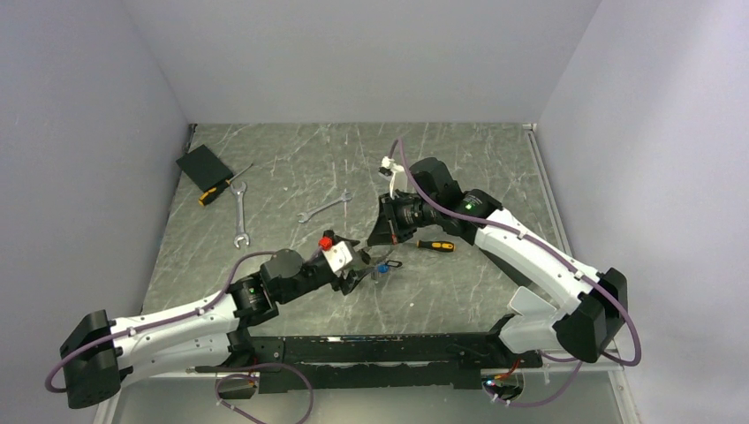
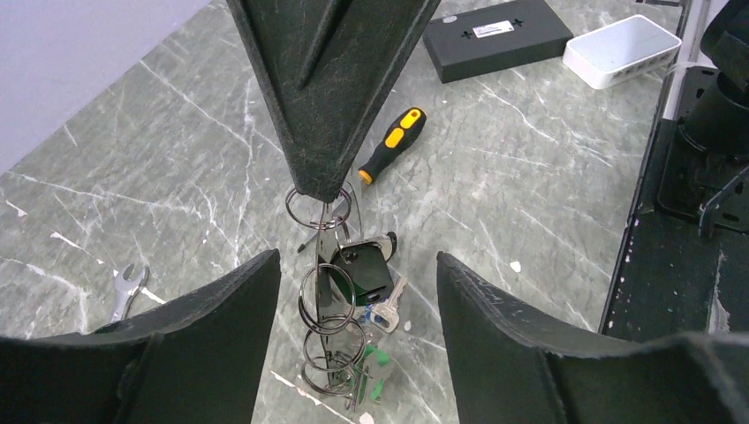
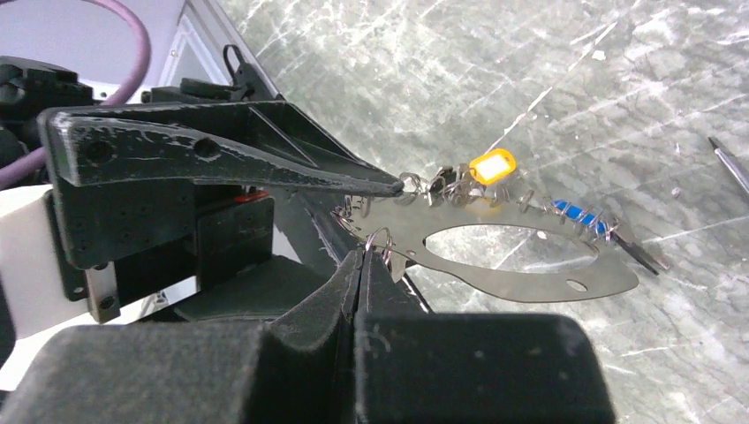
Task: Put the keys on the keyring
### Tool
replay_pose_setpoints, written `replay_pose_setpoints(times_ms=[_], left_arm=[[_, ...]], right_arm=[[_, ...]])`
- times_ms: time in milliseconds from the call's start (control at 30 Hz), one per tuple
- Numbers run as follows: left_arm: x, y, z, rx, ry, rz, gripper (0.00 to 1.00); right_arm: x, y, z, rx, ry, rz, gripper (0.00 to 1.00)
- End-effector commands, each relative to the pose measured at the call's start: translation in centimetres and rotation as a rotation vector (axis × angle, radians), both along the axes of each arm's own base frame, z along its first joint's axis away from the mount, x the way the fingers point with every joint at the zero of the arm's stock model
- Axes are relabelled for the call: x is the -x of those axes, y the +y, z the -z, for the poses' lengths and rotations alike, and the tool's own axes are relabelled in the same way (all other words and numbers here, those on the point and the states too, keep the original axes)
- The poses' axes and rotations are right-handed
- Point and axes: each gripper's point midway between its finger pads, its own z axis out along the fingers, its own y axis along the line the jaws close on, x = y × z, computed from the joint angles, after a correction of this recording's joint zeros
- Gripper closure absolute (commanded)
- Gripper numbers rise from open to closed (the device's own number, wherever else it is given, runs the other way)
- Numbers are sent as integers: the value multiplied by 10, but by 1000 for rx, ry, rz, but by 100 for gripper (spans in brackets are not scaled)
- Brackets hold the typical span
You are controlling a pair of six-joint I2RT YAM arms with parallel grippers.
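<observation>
The keyring [image 3: 530,278], a flat silver oval hoop, hangs above the table from my right gripper [image 3: 360,256], which is shut on a small split ring at the hoop's end. A yellow-headed key [image 3: 492,165] and a blue one [image 3: 576,215] sit along its far rim. In the left wrist view the keyring [image 2: 322,291] is edge-on under the right gripper [image 2: 318,190], with black [image 2: 362,269], blue [image 2: 380,311] and green [image 2: 378,367] keys beside it. My left gripper [image 2: 353,265] is open, its fingers either side of the hoop. One left finger [image 3: 221,163] has its tip by the small rings.
Two silver wrenches [image 1: 240,212] [image 1: 325,208] lie at the back left, near a black box [image 1: 203,165] and an orange-handled screwdriver [image 1: 212,190]. A yellow-and-black screwdriver [image 1: 435,246] lies under the right arm. A white box [image 2: 623,49] sits to the front right of it.
</observation>
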Motion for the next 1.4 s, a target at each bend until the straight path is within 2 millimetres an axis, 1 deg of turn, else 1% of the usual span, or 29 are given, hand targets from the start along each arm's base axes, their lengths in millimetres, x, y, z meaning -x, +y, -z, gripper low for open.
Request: replay_pose_setpoints(times_ms=[0, 67, 133, 200, 300, 400, 533, 633, 767, 833, 967, 1100, 1233, 1367], left_arm=[[-7, -4, -13, 78, -42, -29, 32], [-9, -6, -11, 85, -56, -32, 39], [-11, -7, -11, 91, -72, -33, 52], [-13, -9, -13, 91, -89, -35, 69], [-16, -9, -15, 85, -109, -43, 87], [-17, -8, -14, 62, -136, -42, 100], [-12, -6, -7, -14, -201, 5, 100], [-6, -5, -2, -69, -299, 66, 100], [-7, 1, -1, -134, -374, 73, 100], [-8, 2, -4, -146, -399, 74, 100], [-4, 1, -9, -139, -414, 98, 100], [1, -3, -14, -130, -407, 130, 100], [13, -8, -18, -126, -397, 205, 100], [20, -12, -21, -136, -373, 251, 100]], right_arm=[[-4, 5, -33, -100, -77, 4, 100], [-2, 6, -34, -106, -73, -5, 100], [-1, 6, -33, -108, -69, -10, 100], [2, 6, -34, -118, -64, -18, 100], [7, 6, -37, -137, -59, -30, 100], [14, 5, -38, -151, -46, -48, 100], [23, 4, -42, -169, -12, -85, 100], [30, 2, -43, -164, 14, -119, 100], [39, -4, -39, -128, 42, -160, 100], [45, -7, -36, -118, 54, -188, 100], [54, -13, -25, -91, 76, -231, 100], [58, -14, -18, -89, 88, -239, 100], [60, -14, -10, -61, 70, -268, 100], [65, -14, -2, -22, 56, -318, 100]])
